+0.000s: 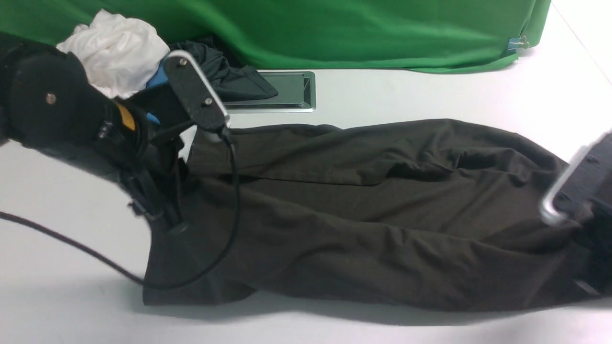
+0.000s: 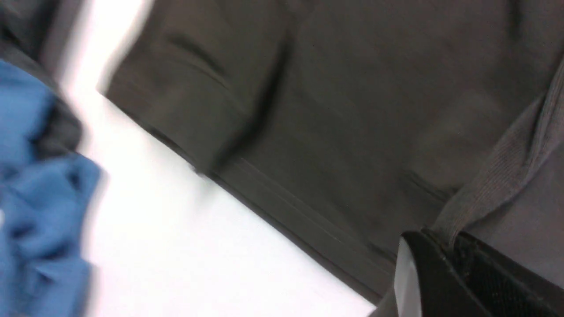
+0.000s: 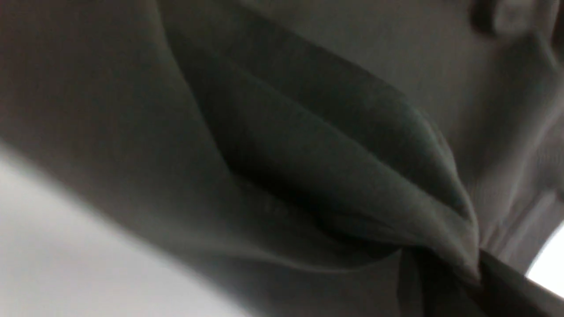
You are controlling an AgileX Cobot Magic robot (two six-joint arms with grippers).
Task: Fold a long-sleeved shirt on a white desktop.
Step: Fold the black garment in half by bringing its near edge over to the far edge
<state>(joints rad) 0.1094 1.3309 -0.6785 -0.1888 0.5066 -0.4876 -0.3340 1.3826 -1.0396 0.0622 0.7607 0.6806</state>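
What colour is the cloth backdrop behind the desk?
Plain green backdrop, clearest in the front view.

The white desktop (image 1: 430, 95) carries the long-sleeved shirt (image 1: 382, 215); a clothes pile (image 1: 117, 50) lies back-left.

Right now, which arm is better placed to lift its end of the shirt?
Probably right: the right gripper clamps a thick gathered bunch of shirt; the left gripper pinches only a thin ribbed strip.
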